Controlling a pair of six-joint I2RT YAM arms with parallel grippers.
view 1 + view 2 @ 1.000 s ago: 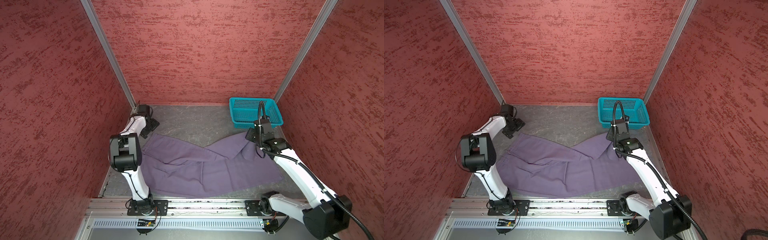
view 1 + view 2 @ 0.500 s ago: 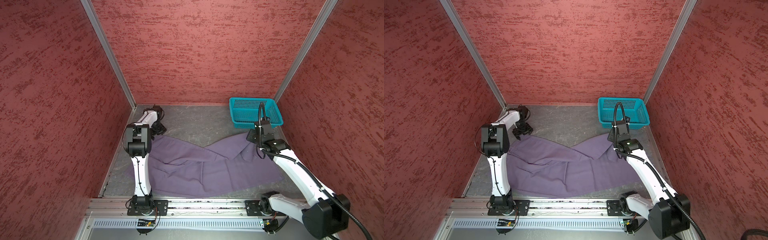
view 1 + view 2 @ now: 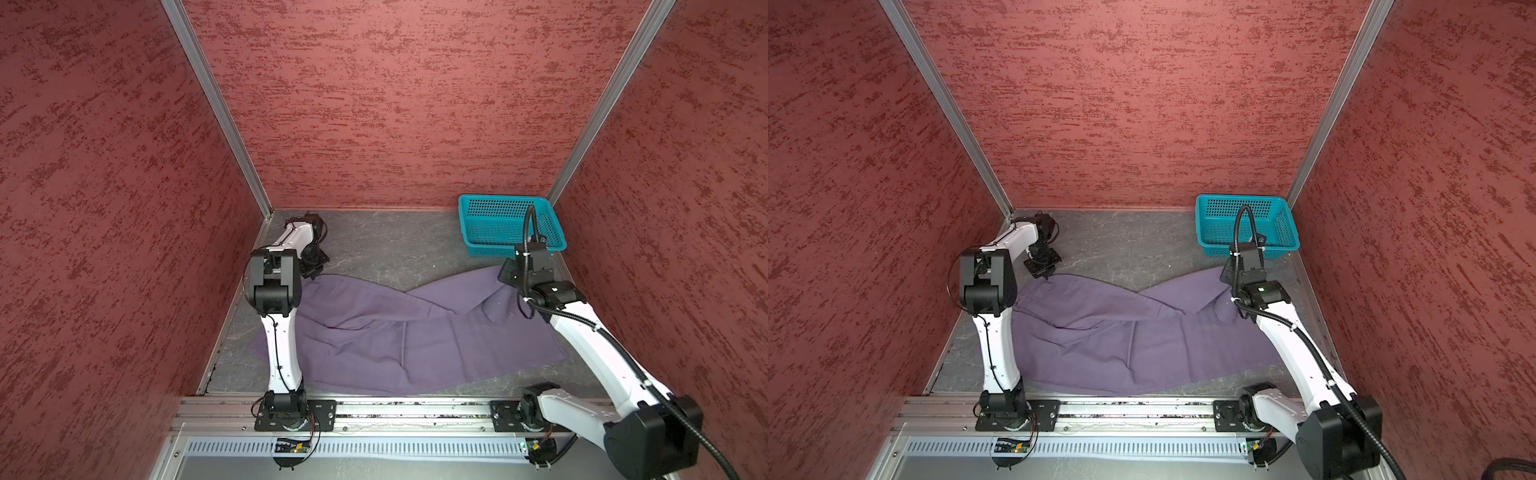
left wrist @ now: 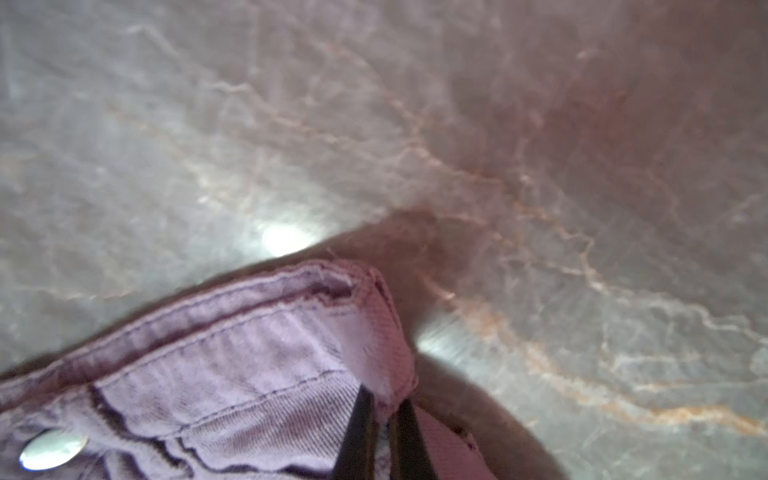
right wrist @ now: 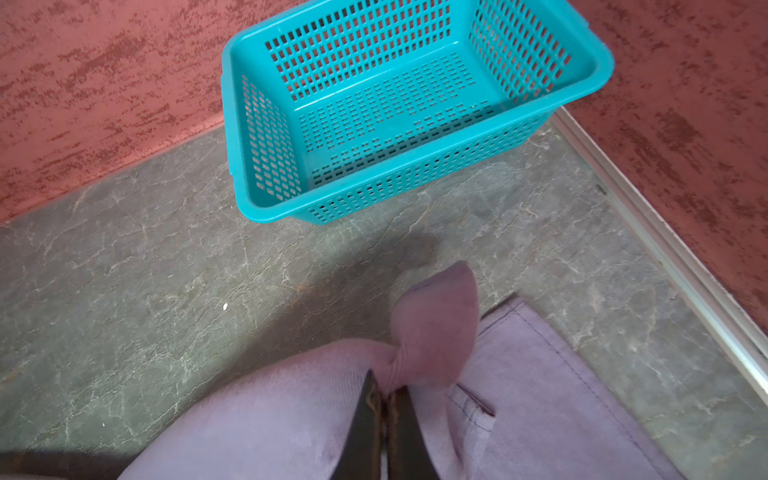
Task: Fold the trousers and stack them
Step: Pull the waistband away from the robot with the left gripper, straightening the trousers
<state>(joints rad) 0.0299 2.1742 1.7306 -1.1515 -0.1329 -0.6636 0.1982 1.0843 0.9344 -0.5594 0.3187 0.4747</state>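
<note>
The trousers (image 3: 415,332) are lying unfolded across the table (image 3: 395,249). The waist end is at the left of both top views, w/ the legs running to the right. The far leg's hem is ending near the teal basket (image 5: 266,208) w/o touching it.

At the waist, the left gripper (image 4: 382,405) is pinching the very corner of the waistband, fingers pressed together on a thin bit of edge. The metal button (image 4: 54,449) is sitting off to one side. At the hem end, the right gripper (image 5: 384,395) is clamping a small bunched tuft of cloth, fingers closed tight on it.

Risks, prob.:
- Both bites are looking shallow, so cloth could be slipping out once the rest's weight is dragging on a lift.
- The tuft may be catching one layer only (can't tell), so that leg could be opening instead of folding clean.
- An uneven lift btwn the arms would be skewing the fold.
- A swing toward the basket could be knocking it.
- The right arm (image 3: 590,345) is crossing over the near leg, so cloth may be snagging there.
</note>
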